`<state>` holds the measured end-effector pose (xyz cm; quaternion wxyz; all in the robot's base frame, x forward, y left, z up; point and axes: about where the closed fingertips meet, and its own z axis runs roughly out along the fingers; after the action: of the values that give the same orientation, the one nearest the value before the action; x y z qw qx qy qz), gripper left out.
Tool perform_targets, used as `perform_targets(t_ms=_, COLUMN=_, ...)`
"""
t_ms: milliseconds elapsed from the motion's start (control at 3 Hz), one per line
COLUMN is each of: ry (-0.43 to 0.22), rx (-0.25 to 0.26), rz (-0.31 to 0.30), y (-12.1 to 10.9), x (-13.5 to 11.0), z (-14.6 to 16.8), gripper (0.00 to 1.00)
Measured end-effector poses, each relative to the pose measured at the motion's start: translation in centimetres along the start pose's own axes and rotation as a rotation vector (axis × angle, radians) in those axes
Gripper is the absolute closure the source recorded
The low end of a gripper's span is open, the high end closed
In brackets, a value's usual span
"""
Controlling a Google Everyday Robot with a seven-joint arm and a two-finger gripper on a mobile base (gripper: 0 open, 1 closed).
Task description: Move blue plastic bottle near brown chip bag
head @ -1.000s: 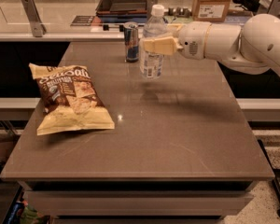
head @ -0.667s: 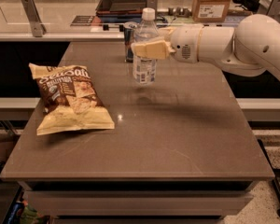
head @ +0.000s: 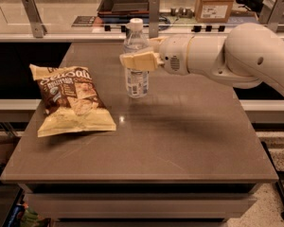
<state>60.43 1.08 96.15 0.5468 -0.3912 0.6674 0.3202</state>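
The blue plastic bottle point(head: 136, 77), clear with a white cap and a white label, stands upright over the back middle of the brown table point(head: 180, 141). My gripper point(head: 137, 59) comes in from the right and is shut on the bottle's upper body, with one cream finger point(head: 141, 60) across its front. The bottle's base is at or just above the table top. The brown chip bag point(head: 71, 100) lies flat on the left side of the table, about a hand's width left of the bottle.
Behind the table runs a counter with a dark tray point(head: 128, 1), a cardboard box point(head: 214, 4) and metal posts point(head: 33, 15). My white arm point(head: 236, 56) spans the back right of the table.
My gripper has carried the bottle left and toward the front, closer to the chip bag. The blue-and-silver can seen earlier no longer shows.
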Motion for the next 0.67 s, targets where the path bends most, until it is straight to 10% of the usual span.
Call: perform_targets(t_ms=667, ry=-0.006, rx=0.068, rz=-0.062, y=2.4, x=2.7, z=0.6, gripper=1.00)
